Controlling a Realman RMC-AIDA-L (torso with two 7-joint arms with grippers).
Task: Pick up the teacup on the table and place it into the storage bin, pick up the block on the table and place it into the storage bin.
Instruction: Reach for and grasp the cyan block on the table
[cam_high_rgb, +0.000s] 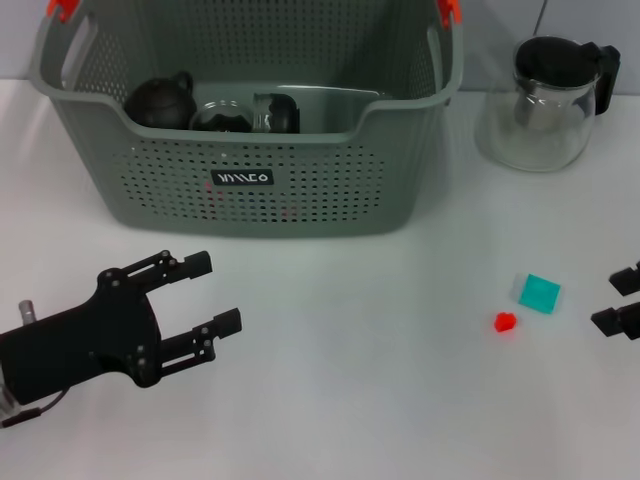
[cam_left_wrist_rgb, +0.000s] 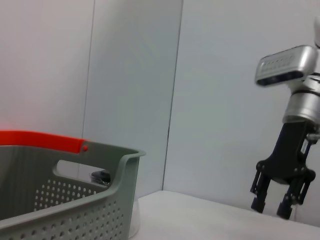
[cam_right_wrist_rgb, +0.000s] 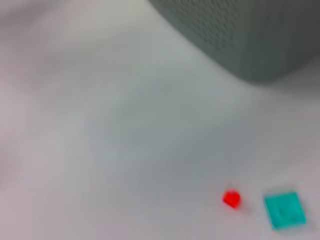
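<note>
The grey-green perforated storage bin (cam_high_rgb: 300, 190) stands at the back centre of the white table. Inside it lie a round black teapot (cam_high_rgb: 160, 100) and two dark cups (cam_high_rgb: 222, 115), one on its side (cam_high_rgb: 276, 112). No teacup stands on the table. A teal block (cam_high_rgb: 538, 293) and a small red block (cam_high_rgb: 506, 322) lie at the right. My right gripper (cam_high_rgb: 622, 300) is open at the right edge, just right of the teal block. My left gripper (cam_high_rgb: 212, 295) is open and empty in front of the bin's left side.
A glass teapot with a black lid (cam_high_rgb: 548, 100) stands at the back right, beside the bin. The right wrist view shows the red block (cam_right_wrist_rgb: 231, 199), the teal block (cam_right_wrist_rgb: 285, 210) and the bin's corner (cam_right_wrist_rgb: 260, 35). The left wrist view shows the bin's rim (cam_left_wrist_rgb: 75, 200) and the right gripper (cam_left_wrist_rgb: 279, 202).
</note>
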